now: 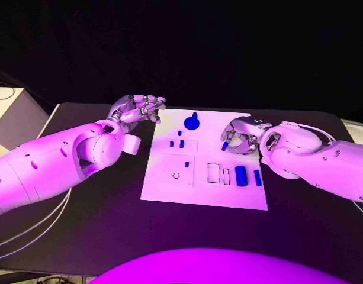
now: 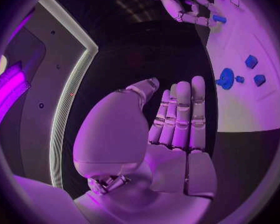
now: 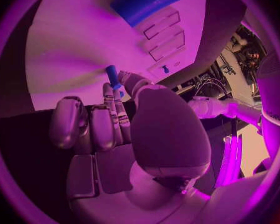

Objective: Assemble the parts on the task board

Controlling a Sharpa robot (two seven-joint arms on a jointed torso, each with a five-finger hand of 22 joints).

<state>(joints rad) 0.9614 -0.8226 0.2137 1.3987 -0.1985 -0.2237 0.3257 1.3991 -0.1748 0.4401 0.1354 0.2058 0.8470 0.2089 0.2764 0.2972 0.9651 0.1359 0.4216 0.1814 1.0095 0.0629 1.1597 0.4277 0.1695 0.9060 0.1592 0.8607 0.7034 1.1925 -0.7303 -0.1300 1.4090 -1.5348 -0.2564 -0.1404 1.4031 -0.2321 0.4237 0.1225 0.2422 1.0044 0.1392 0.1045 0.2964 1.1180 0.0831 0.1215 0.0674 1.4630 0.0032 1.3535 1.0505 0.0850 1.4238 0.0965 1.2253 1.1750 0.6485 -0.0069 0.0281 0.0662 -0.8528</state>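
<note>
The white task board (image 1: 200, 192) lies in the middle of the black table. My right hand (image 1: 243, 135) hovers over the board's far right part and is part open, with a small blue peg (image 1: 225, 145) (image 3: 112, 76) at its fingertips. My left hand (image 1: 138, 109) (image 2: 177, 119) floats just off the board's far left corner, fingers extended side by side and holding nothing. On the board are a round blue part (image 1: 192, 122) (image 2: 226, 78), small blue pieces (image 1: 177, 143) (image 2: 251, 61), and two blue cylinders (image 1: 241, 176) (image 1: 257, 177).
Rectangular slots (image 1: 214, 173) (image 3: 162, 25) and a square recess with a ring (image 1: 177, 171) mark the board. A pale box (image 1: 2, 115) stands at the table's far left. Cables (image 1: 28, 228) trail off the left edge.
</note>
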